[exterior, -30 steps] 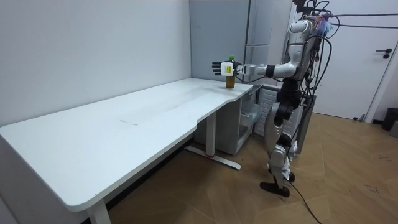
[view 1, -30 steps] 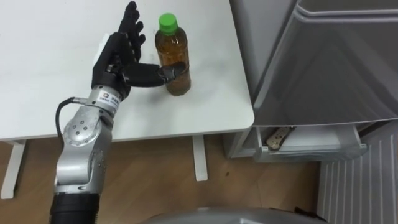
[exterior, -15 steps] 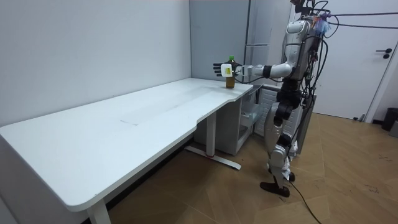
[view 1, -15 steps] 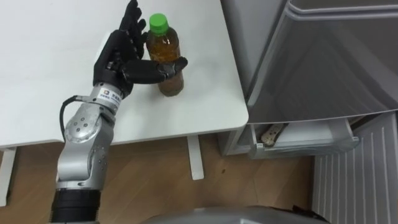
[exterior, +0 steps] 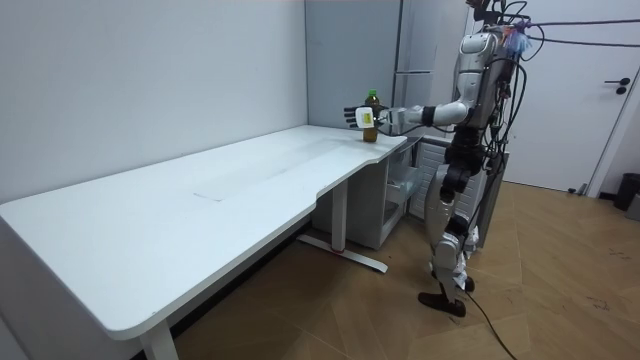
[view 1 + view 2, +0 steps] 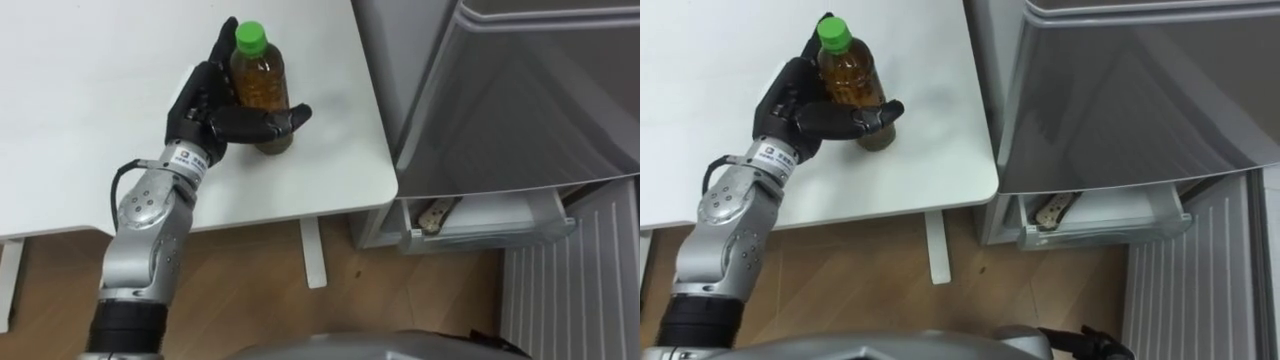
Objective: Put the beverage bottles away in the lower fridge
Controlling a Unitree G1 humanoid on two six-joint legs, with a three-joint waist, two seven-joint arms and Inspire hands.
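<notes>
Standing on one smooth white table (image 6: 80,120), one round plastic bottle (image 6: 262,88) of amber drink with one green cap (image 6: 250,36) is within the open black left hand (image 6: 200,105).

White table (image 6: 80,100): one green-capped bottle (image 6: 258,85) of brown drink stands upright near its right front corner.
</notes>
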